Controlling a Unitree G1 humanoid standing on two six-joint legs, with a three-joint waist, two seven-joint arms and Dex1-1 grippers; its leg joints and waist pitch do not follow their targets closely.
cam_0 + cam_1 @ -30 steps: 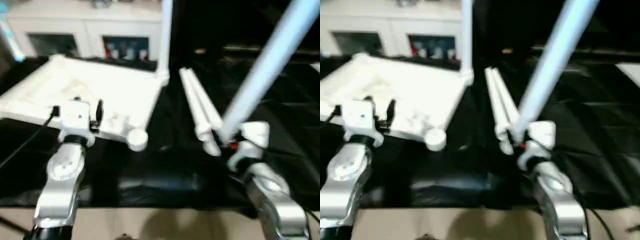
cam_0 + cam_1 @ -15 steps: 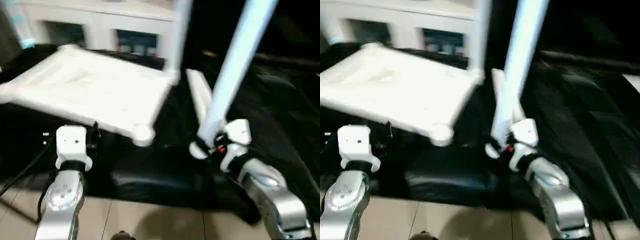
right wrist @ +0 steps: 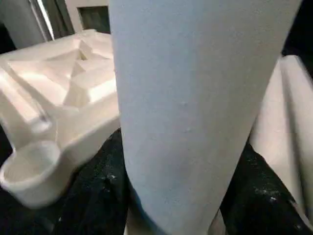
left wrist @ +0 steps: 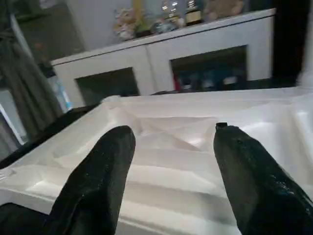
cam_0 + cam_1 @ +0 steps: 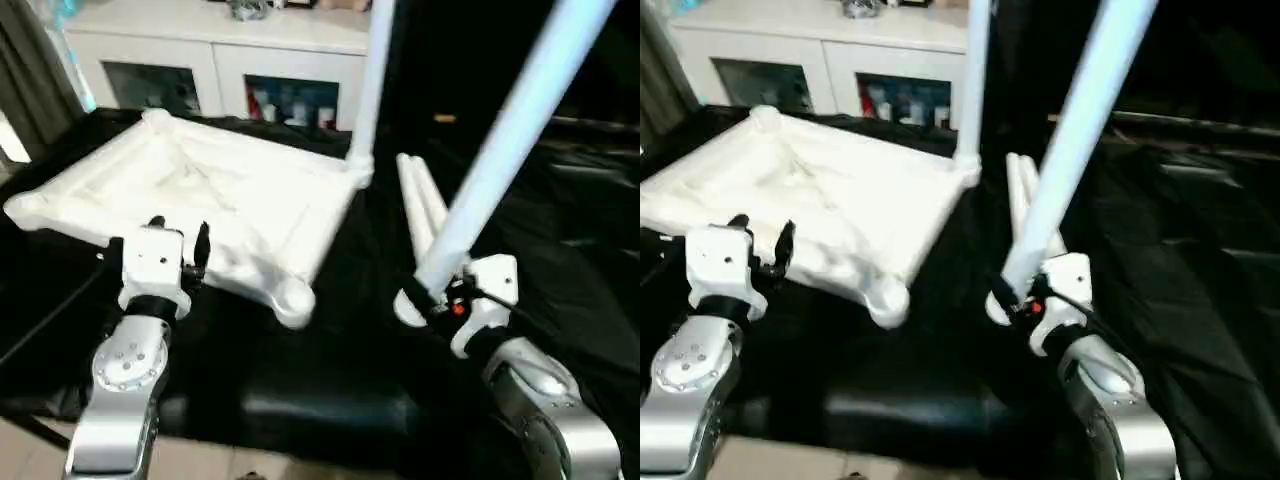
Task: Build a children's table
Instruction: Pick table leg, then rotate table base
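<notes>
The white tabletop (image 5: 215,200) lies upside down on black cloth, ribbed underside up. One white leg (image 5: 366,90) stands upright in its far right corner socket. Two more legs (image 5: 420,205) lie side by side on the cloth to the right of it. My right gripper (image 5: 437,297) is shut on a fourth leg (image 5: 515,130), which slants up and to the right, its lower end hanging to the right of the near corner socket (image 5: 293,300). The black fingers (image 3: 95,196) press both sides of that leg. My left gripper (image 5: 178,230) stands open at the tabletop's near edge (image 4: 166,171), holding nothing.
A white cabinet with glass doors (image 5: 200,70) runs along the back, behind the tabletop. The black cloth (image 5: 330,400) drops off at the near edge, with light floor (image 5: 30,450) below. A black cable (image 5: 50,310) trails from my left wrist.
The camera has shifted. My right gripper has carried the leg's lower end left, away from the lying legs and closer to the near corner socket. Both grippers keep their state.
</notes>
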